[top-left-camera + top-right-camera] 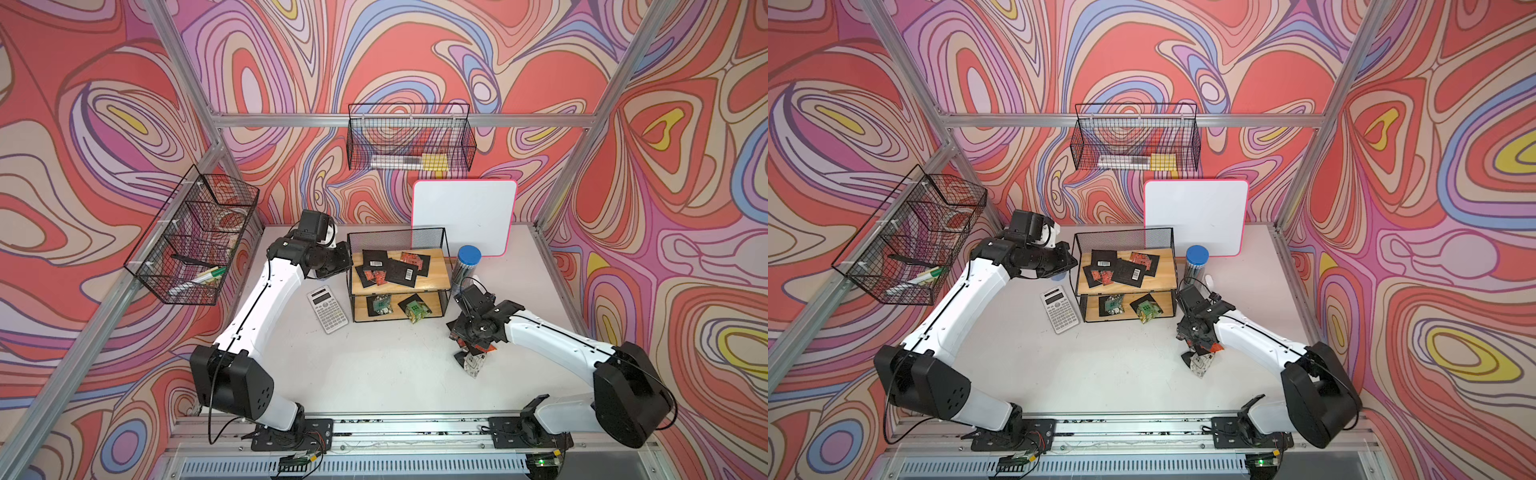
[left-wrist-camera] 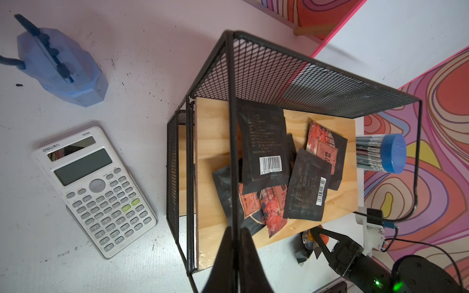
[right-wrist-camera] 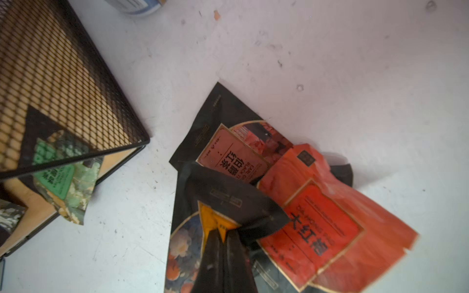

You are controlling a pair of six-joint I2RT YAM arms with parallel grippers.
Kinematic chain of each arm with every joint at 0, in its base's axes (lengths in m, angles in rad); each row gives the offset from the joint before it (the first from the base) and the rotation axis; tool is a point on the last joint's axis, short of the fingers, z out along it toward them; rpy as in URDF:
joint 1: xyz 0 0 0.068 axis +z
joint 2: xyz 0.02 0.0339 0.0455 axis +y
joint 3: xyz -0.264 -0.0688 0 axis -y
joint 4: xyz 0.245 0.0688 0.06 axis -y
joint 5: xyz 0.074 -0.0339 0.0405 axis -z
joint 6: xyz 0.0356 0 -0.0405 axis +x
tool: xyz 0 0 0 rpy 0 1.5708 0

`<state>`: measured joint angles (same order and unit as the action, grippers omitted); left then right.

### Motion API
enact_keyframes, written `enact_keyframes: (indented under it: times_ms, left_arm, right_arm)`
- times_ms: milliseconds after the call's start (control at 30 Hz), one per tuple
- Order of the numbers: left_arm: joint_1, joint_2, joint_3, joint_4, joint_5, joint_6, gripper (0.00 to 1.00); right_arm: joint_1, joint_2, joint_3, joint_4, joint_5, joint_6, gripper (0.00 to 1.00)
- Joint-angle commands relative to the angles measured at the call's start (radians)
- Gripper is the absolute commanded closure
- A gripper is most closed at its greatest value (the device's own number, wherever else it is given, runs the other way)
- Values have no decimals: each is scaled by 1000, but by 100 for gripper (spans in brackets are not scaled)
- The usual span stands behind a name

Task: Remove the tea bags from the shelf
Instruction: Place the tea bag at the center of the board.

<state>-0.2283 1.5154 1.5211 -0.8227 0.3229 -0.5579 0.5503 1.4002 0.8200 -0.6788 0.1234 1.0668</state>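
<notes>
A scuffed white counter point(image 1: 374, 374) carries a small two-tier shelf point(image 1: 436, 279) of pale wooden boards in a black wire frame. Tea bags point(image 1: 390, 268) overlap on the shelf's upper board. Two green ones point(image 1: 417, 311) lie on its lower board, one poking past the front edge. A calculator point(image 1: 327, 309) lies just beside the shelf on the left arm's side. A blue-lidded jar point(image 1: 467, 266) stands just beside it on the right arm's side. A whiteboard point(image 1: 463, 216) leans behind the shelf. A loose heap point(image 1: 473, 361) of tea bags lies on the counter in front of the shelf, toward the right arm.
</notes>
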Motion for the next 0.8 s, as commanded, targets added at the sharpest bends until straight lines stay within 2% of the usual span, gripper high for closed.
enact_keyframes:
  times_ms: [0,267,500,767]
  left_arm:
    - [4,10,13,18,10,-20,100]
    - [4,13,14,22,14,-21,100]
    - [4,10,12,20,13,-20,100]
    - [4,12,12,21,14,-21,100]
  right_arm:
    - [-4,4,-24,13,-6,-4,100]
    - [-4,-35,-44,6,-1,7,98]
    - [-4,-29,23,-9,6,-12,72]
    - [-4,-71,122,-93,61,-27,54]
